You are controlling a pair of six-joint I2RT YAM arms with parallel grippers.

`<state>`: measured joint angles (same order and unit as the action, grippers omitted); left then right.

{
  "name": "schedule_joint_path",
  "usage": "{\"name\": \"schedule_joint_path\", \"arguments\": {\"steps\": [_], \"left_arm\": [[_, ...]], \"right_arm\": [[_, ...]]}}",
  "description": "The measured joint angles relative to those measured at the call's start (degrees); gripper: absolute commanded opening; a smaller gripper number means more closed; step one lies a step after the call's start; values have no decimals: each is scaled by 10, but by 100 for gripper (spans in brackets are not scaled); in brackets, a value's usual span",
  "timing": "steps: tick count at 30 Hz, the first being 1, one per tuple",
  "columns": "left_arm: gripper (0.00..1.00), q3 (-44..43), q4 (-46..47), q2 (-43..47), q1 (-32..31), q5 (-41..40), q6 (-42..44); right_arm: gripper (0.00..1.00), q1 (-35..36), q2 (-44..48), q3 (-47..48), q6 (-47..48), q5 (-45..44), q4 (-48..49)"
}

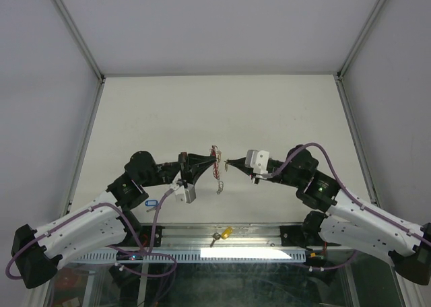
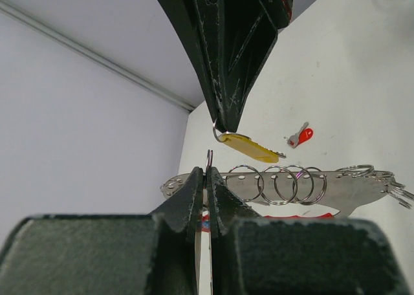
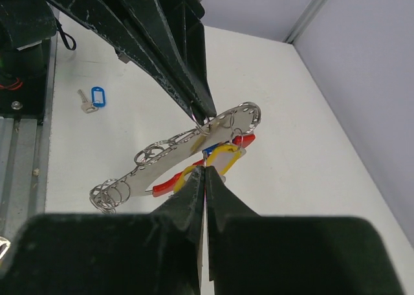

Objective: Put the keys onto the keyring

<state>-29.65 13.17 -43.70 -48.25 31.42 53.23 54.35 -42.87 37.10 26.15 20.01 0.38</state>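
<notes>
Far left, near side: a blue-tagged key (image 1: 151, 202) lies flat on the table (image 1: 202, 105), just beside the left arm's elbow and well apart from the other parts.

The left gripper (image 1: 209, 163) is raised above the table at centre and points right. In its wrist view I see its fingers (image 2: 189, 195) pressed together on one thin steel ring standing on edge. That ring belongs to the keyring (image 2: 343, 184), so the keyring hangs in the air from this grip. It is a metal strip with a row of rings, with red plastic showing beneath it. Seen from above, it hangs between the two grippers and trails toward the near side.

At the near edge, slightly right of the keyring, a second yellow-tagged key (image 1: 224, 233) rests on the metal rail in front of the arm bases. Nothing is touching it.

Just right of the keyring, the right gripper (image 1: 229, 163) points left, tip to tip with the left one. Its jaws are closed, pinching the small ring of a yellow-tagged key (image 2: 249, 147). The tag hangs below the tips, just to the right of the strip. I cannot tell whether this key's ring is touching the keyring.

A red-tagged key (image 2: 301, 136) lies on the table beyond the keyring in the left wrist view. I cannot find it in the overhead view.
</notes>
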Motion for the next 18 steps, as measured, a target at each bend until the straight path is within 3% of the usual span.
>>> {"name": "schedule_joint_path", "arguments": {"steps": [10, 18], "left_arm": [[0, 0, 0, 9, 0, 1, 94], [0, 0, 0, 19, 0, 2, 118]], "right_arm": [[0, 34, -3, -14, 87, -7, 42], [0, 78, -8, -14, 128, -57, 57]]}}
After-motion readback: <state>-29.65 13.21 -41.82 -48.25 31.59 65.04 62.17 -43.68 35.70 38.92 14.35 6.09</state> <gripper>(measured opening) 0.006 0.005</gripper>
